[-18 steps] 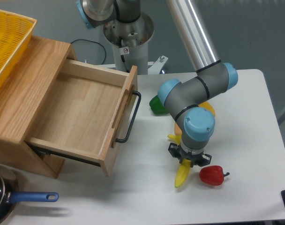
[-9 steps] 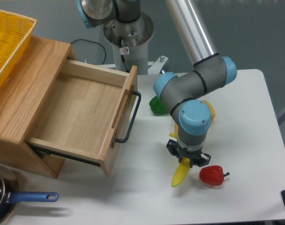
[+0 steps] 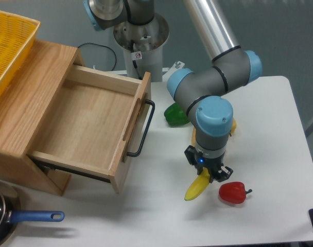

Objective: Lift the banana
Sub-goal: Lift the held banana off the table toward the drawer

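Black two-finger gripper (image 3: 206,172) pinches the upper end of the long, curved, bright-yellow toy banana (image 3: 197,186), which hangs down-left from it above the white table (image 3: 161,206), beside a red toy pepper (image 3: 233,192). An open wooden drawer (image 3: 89,126) stands left. The grey-and-blue arm (image 3: 210,98) points straight down.

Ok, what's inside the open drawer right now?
The drawer shows only bare wooden floor. Its near-front corner is hidden behind the front panel. The gripper holds the banana outside it, above the table.
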